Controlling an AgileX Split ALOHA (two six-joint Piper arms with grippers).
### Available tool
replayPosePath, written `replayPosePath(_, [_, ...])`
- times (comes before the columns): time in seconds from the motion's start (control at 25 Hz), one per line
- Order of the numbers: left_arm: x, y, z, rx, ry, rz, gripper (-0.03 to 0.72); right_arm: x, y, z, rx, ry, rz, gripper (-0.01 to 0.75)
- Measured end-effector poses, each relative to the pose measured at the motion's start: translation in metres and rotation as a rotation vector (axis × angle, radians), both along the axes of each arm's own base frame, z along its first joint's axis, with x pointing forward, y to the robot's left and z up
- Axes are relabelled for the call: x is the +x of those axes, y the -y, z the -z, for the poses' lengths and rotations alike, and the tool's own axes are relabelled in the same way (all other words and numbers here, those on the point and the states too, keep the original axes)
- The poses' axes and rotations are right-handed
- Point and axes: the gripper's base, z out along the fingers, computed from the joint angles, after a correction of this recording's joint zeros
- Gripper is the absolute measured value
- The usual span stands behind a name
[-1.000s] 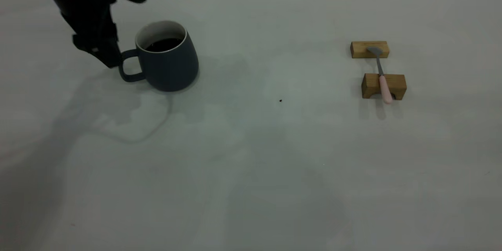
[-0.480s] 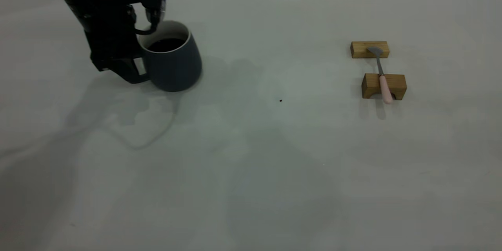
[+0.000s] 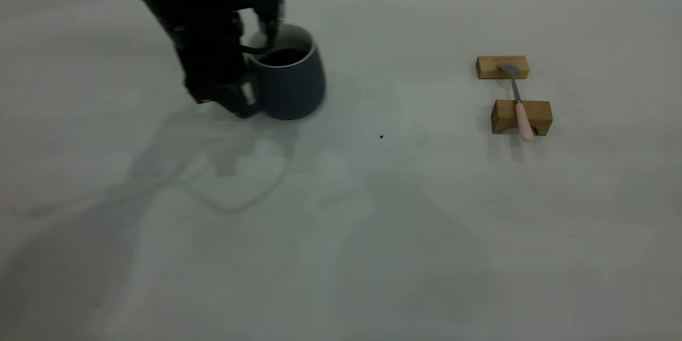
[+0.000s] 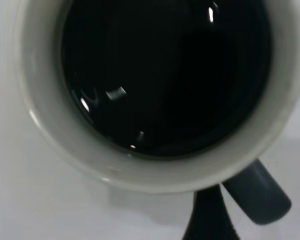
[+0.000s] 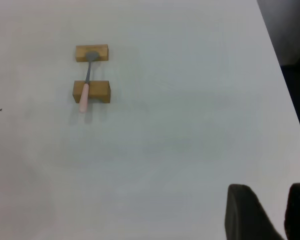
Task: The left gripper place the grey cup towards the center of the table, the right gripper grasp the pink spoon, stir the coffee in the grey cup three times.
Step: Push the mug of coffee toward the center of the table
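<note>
- At the left of the exterior view, the left gripper (image 3: 242, 98), a black arm end with cables and a boxy screwed module, is seen down at the handle side of the cup; the handle is clasped between its fingers (image 4: 207, 217), with one finger shown beside the handle in the left wrist view.
- Just to its right, the grey cup (image 3: 292, 85), a dark slate-grey rounded mug with a white inside and thin white rim, is found left of the table's middle; whether its base touches the tabletop cannot be told.
- The coffee (image 4: 165, 70), a dark brown-black liquid, is held within the cup, glinting in spots.
- The table (image 3: 373, 234), a large plain off-white top, is marked by a tiny dark speck (image 3: 381, 137) right of the cup.
- Further right, the pink spoon (image 3: 519, 106), slim with a grey metal bowl and pale pink handle, is laid across two tan wooden blocks (image 3: 521, 116), well apart from the cup.
- The right gripper (image 5: 271, 212) is kept high above the table's right side, away from the spoon; its tapering black fingers are seen parted.
</note>
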Motion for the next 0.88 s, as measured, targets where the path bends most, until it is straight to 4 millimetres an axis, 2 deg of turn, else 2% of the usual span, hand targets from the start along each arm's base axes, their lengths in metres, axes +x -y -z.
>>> replayPosePath(0.36, [-0.013,0.048,0.001,-0.051,0.057,0.052,0.567,0.000,0.000,0.000,0.000,0.000,0.000,0.240])
replayPosePath(0.6, [-0.017,0.061,0.005,-0.055,0.056,0.080,0.567,0.000,0.000,0.000,0.000,0.000,0.000,0.240])
replayPosePath(0.88, [-0.021,0.068,0.005,-0.057,0.058,0.095,0.567,0.000,0.000,0.000,0.000,0.000,0.000,0.240])
